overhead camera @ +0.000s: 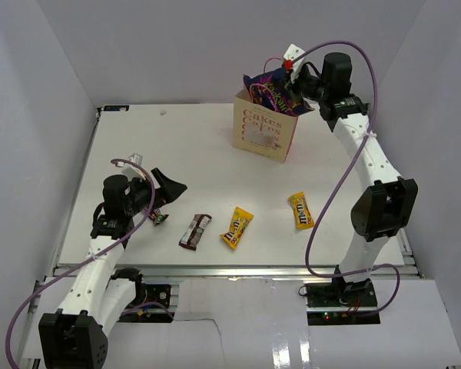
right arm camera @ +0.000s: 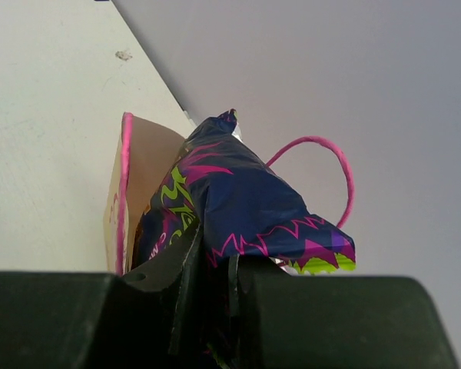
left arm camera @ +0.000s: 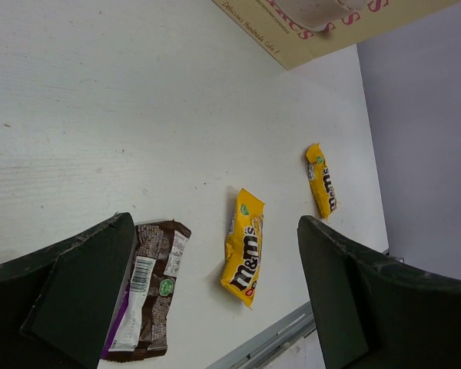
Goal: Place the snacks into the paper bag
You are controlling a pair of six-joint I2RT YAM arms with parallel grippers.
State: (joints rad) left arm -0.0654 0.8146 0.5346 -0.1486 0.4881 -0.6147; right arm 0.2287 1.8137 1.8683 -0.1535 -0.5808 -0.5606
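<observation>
While the right gripper (overhead camera: 295,91) clamps the large purple bag (overhead camera: 269,88), half sunk in the paper bag (overhead camera: 261,132) just under it, the left gripper (overhead camera: 166,192) hangs spread and empty; beyond it two yellow packs (overhead camera: 237,228) and a brown bar (overhead camera: 195,231) lie unpacked.

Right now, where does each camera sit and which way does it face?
Top external: above and behind the arms, looking down on the table; both arms show.
Left wrist: low over the table, looking between the open left gripper fingers at the brown bar and two yellow packs.
Right wrist: behind the right gripper, shut on the purple bag at the paper bag mouth.
Shared: top and left wrist both show bar and packs.
</observation>
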